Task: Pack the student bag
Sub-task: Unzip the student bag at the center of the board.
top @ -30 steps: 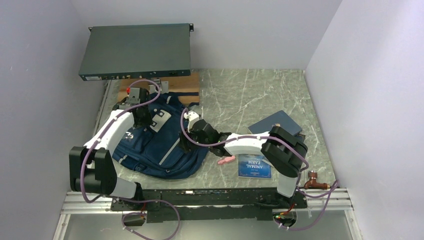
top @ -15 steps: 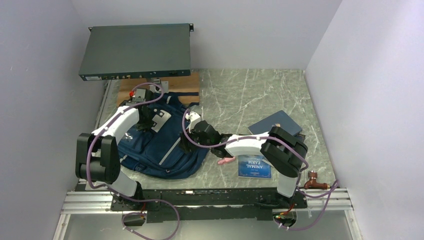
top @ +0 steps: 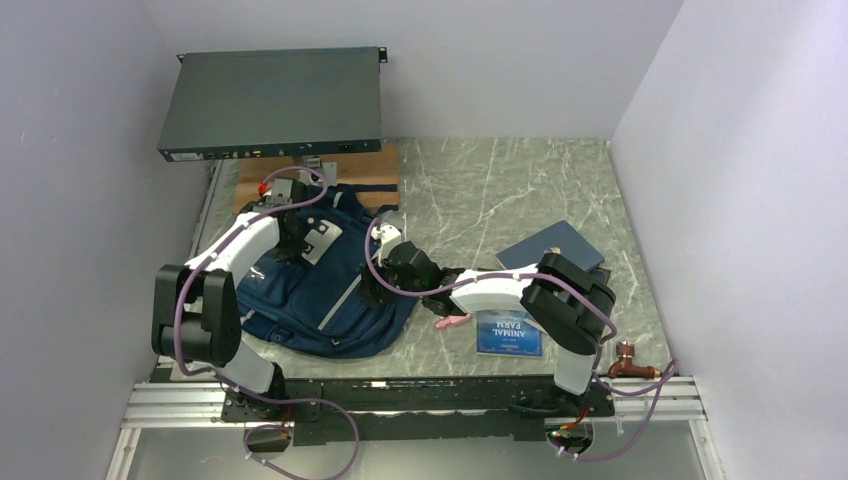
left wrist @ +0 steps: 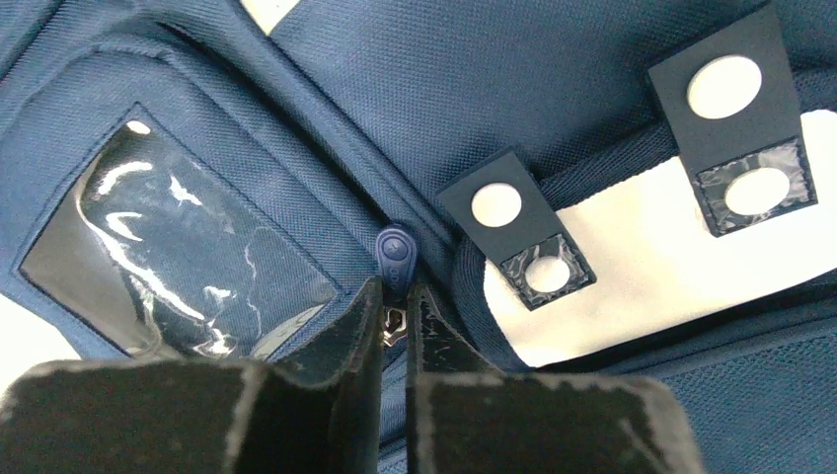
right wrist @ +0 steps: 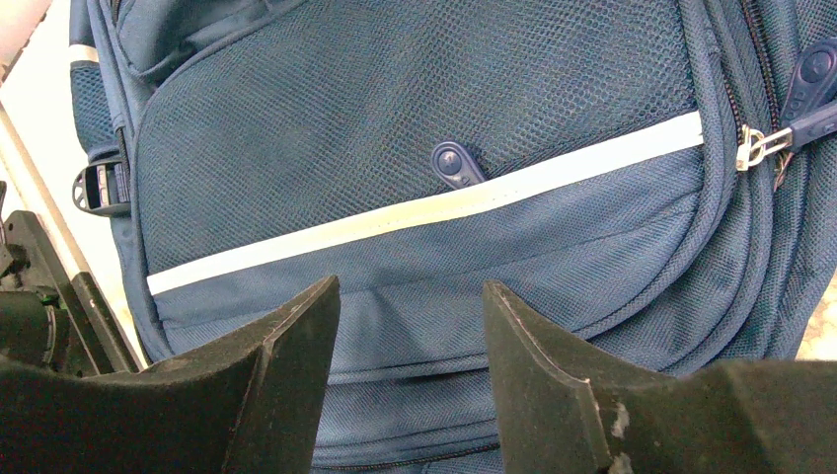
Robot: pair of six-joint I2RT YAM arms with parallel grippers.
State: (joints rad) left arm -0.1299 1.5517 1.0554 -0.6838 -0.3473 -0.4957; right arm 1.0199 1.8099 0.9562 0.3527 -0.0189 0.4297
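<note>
Student bag [top: 320,290]: lies flat on the left half of the marbled surface [top: 500,190], front side up, its far end against a cardboard sheet [top: 372,165]. It is the only container.
- Its inside is not visible from any view, so what it holds cannot be told.
- Clear window pocket [left wrist: 168,257] on the left; only glare shows in it.
- White patch [left wrist: 632,267] to the right of that, with two dark tabs laid over its edge.
- Mesh front pocket [right wrist: 395,109], a pale stripe [right wrist: 424,212] running under it.

Loose on the surface right of the bag:
- a small pink item [top: 452,321]
- a book titled "Animal Farm" [top: 509,332]
- a dark blue book [top: 550,247] beyond it

Left arm: reaches forward over the bag's upper left part. The left hand [left wrist: 395,306] is tipped down onto the fabric.
- Fingers are drawn nearly together, with a narrow slit between them.
- The blue zipper pull [left wrist: 393,255] pokes out past the tips and its metal link sits in the slit.
- Whether the pads press it I cannot tell.

Right arm: stretched leftward, low across the surface. The right hand [right wrist: 410,286] is at the bag's right side over the mesh pocket, fingers well apart and holding nothing.
</note>
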